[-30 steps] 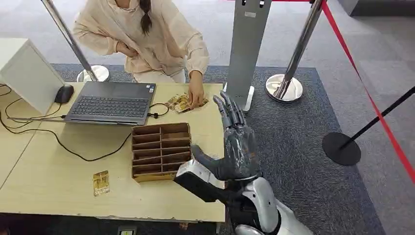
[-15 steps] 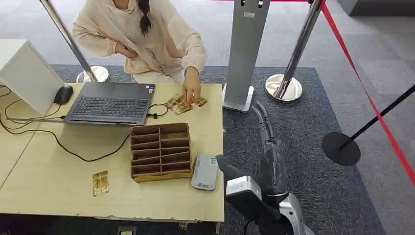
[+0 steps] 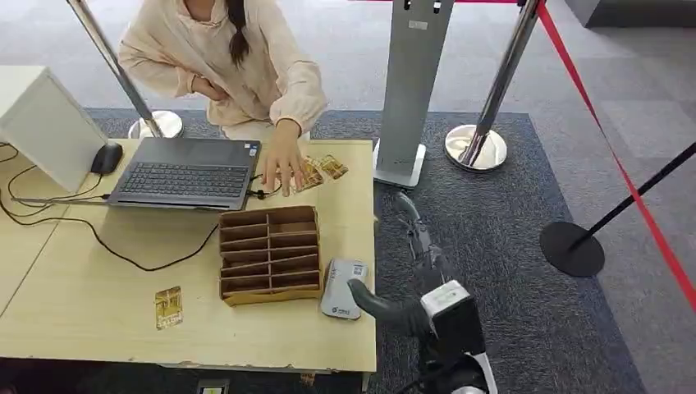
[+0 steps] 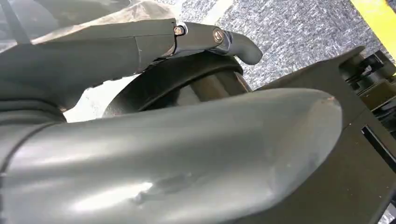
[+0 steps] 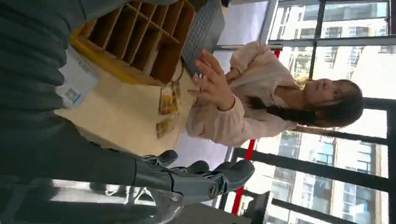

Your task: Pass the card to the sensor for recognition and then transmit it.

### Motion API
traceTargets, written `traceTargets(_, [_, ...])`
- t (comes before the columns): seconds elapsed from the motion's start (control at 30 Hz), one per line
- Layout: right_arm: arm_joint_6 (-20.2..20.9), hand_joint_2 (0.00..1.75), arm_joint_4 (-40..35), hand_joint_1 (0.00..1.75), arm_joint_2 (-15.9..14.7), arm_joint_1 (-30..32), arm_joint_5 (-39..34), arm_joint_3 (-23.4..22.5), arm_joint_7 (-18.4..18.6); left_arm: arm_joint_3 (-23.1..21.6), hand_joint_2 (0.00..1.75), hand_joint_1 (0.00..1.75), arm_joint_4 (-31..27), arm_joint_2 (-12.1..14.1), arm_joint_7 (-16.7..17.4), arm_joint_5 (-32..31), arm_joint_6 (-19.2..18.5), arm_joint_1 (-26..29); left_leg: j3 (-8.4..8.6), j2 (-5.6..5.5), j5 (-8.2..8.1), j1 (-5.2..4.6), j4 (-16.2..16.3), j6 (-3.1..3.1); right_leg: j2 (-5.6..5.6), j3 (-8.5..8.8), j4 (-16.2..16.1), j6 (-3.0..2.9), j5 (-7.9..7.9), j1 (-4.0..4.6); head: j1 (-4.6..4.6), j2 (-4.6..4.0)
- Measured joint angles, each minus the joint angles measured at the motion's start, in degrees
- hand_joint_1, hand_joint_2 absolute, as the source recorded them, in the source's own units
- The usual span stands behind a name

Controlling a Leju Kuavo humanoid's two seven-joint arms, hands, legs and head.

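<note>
Card (image 3: 169, 307): one lies alone, flat on the near left part of the wooden table (image 3: 82, 279), well apart from both hands. A small cluster of more cards (image 3: 322, 170) lies at the far edge, overlapping, so their number cannot be told. One grey-white sensor (image 3: 343, 287) rests flat near the table's right edge, just right of the single wooden organiser (image 3: 269, 253) with its rows of slots.

The right hand (image 3: 414, 263) hangs off the right edge of the table over the carpet, fingers stretched out and apart, grasping nothing; its thumb points toward the sensor, and I cannot tell if they touch. The left hand (image 4: 163, 149) shows its thick thumb and one straight dark finger (image 4: 233, 42); it is released.

One person (image 3: 238, 57) sits on the far side, one hand (image 3: 279, 168) spread on the table between the cards and the one laptop (image 3: 185, 172). One mouse (image 3: 107, 156) sits left of the laptop, beside a white box (image 3: 45, 123). One grey pedestal (image 3: 414, 82) and two chrome posts (image 3: 501, 82) (image 3: 115, 70) stand beyond.

A second ago the right hand was raised upright over the table's right edge, hiding the sensor; it has since dropped lower and nearer. The person's hand has slid left off the cards toward the laptop.
</note>
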Motion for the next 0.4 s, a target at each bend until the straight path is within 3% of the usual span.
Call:
traceTargets(0.2, [1.46,1.75,7.37,0.0,1.97,0.14,-11.31,0.35,-6.67,0.0,0.0,0.0,-0.02,-1.07,1.81,-0.2,2.84,0.03,-0.01,-0.01,0.0,0.0,0.0,0.0,0.0,-0.01,0.0,0.0,0.0,0.0,0.0,0.0])
traceTargets(0.4, [4.61,1.75,14.02,0.0,3.83,0.1,-19.6,0.63,-10.7,0.0,0.0,0.0,0.0,-1.53,2.47,-0.42,3.39,-0.15,-0.04,-0.02,0.0,0.0,0.0,0.0,0.0,-0.02,0.0,0.0,-0.01,0.0,0.02,0.0])
